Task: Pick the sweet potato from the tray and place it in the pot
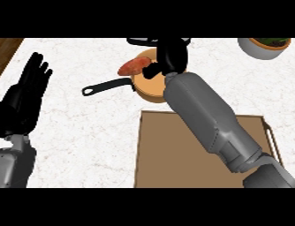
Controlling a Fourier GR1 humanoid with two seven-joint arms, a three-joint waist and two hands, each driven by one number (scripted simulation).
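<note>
Our right hand [165, 59] reaches toward twelve o'clock, its fingers curled round the sweet potato [134, 66], which sticks out of the hand toward nine o'clock. We hold the potato over the pot [151, 86], at the pot's upper-left rim, and we cannot tell whether the two touch. The pot's black handle points toward eight o'clock. The brown tray [169, 150] lies on the counter [91, 132] at six o'clock from the pot, our forearm crossing it. Our left hand [26, 95] rests at nine o'clock, fingers straight and up. A potted plant [264, 47] sits at two o'clock.
</note>
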